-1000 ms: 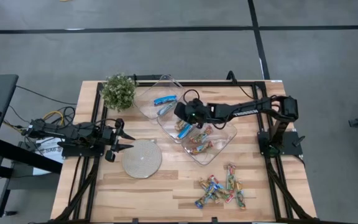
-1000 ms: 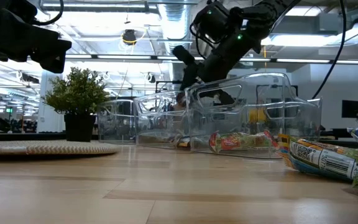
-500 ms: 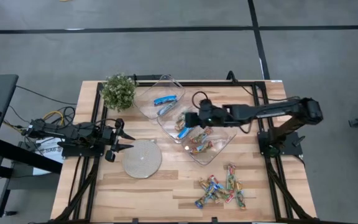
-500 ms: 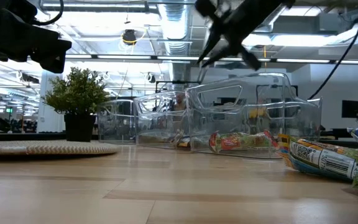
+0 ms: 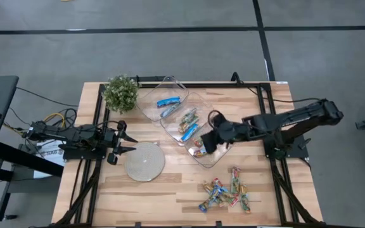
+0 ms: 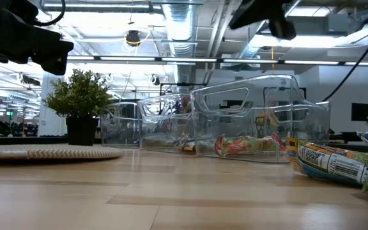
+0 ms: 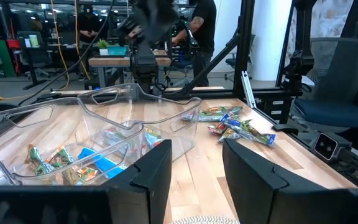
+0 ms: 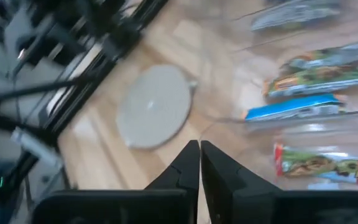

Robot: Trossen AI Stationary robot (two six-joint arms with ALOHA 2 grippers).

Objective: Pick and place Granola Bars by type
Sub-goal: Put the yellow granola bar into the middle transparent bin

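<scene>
While the right gripper (image 5: 209, 143) hangs over the clear trays (image 5: 224, 152), its fingers (image 8: 188, 163) are clenched together with nothing between them. Just ahead of them in the trays lie Granola Bars (image 8: 302, 107); a loose pile (image 5: 225, 192) sits on the desk (image 5: 170, 190). The left gripper (image 5: 123, 143) waits half-open and empty beside the grey disc (image 5: 144, 161).

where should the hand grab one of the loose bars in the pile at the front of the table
Take a bar on the edge of the pile of loose bars, across its narrow middle, coming straight down. They lie flat on the table and overlap, so an outer one lets the fingers straddle its long sides.
</scene>
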